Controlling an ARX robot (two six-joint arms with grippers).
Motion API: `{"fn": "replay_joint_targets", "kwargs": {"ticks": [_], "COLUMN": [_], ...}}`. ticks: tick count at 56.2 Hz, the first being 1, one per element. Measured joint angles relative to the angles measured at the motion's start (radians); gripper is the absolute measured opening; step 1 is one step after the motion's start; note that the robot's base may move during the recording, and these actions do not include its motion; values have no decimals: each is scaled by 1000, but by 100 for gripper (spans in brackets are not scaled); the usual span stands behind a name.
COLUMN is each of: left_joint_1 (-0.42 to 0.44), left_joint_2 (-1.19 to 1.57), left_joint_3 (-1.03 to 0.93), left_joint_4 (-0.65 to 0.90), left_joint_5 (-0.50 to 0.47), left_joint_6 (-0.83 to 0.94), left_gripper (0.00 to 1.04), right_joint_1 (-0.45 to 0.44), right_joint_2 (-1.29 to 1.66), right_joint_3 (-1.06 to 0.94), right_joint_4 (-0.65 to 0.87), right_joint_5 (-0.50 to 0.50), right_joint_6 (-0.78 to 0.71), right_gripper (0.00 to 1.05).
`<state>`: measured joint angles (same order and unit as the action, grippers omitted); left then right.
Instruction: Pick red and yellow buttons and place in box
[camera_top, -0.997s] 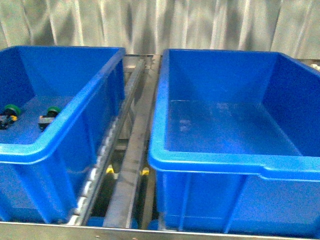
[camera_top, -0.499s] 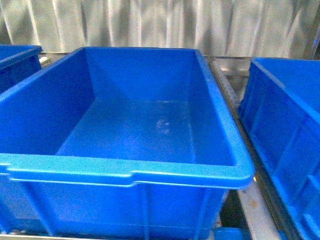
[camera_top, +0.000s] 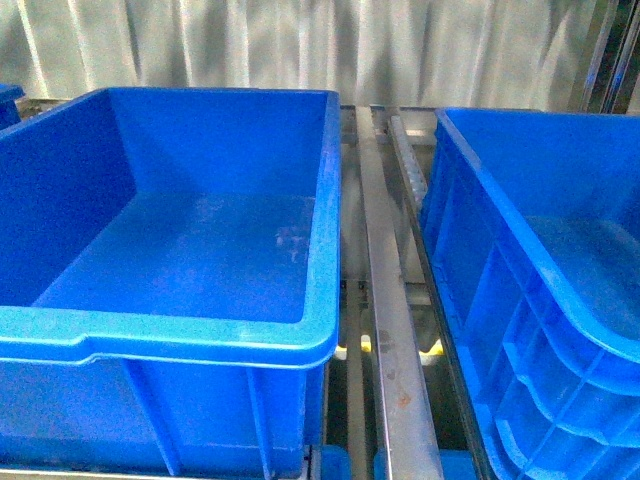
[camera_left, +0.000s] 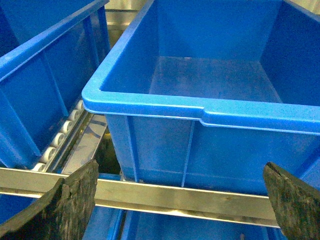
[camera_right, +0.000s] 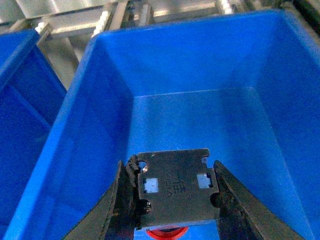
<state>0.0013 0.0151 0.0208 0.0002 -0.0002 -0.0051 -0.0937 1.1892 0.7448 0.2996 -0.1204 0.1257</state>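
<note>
My right gripper (camera_right: 172, 200) is shut on a red button (camera_right: 175, 192). Its black body sits between the fingers and the red cap (camera_right: 167, 232) shows at the frame's edge. It hangs above the bare floor of a blue box (camera_right: 200, 125). My left gripper (camera_left: 180, 205) is open and empty, with its fingers (camera_left: 65, 205) wide apart, in front of a blue bin (camera_left: 210, 107) that has nothing in it. The front view shows two blue bins, one on the left (camera_top: 170, 335) and one on the right (camera_top: 530, 300), and neither arm. The yellow button and the other red button are out of view.
Metal rails and rollers (camera_top: 385, 330) run between the two bins. A metal crossbar (camera_left: 175, 197) lies under the left gripper, and another blue bin (camera_left: 35, 85) stands beside it. A pale curtain (camera_top: 300, 45) closes off the back.
The front view has shifted to the right. The bin holding green-capped buttons has left the view, the empty bin has slid to the left, and another blue bin has come in on the right.
</note>
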Motion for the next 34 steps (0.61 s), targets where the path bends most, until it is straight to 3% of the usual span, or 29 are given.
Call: {"fn": "replay_joint_targets", "kwargs": {"ticks": [12, 20, 34], "left_joint_1": [0, 0, 0], "left_joint_2": [0, 0, 0], "left_joint_3": [0, 0, 0], "left_joint_4": [0, 0, 0], "left_joint_5": [0, 0, 0], "left_joint_6": [0, 0, 0], "left_gripper": [97, 97, 97], "right_joint_1": [-120, -149, -183], "right_joint_2": [280, 394, 484], "right_joint_3": [137, 200, 223], "right_joint_4": [-10, -50, 60], "right_joint_5": [-96, -170, -146], "right_joint_6": [-90, -143, -177], "right_gripper": [34, 34, 69]}}
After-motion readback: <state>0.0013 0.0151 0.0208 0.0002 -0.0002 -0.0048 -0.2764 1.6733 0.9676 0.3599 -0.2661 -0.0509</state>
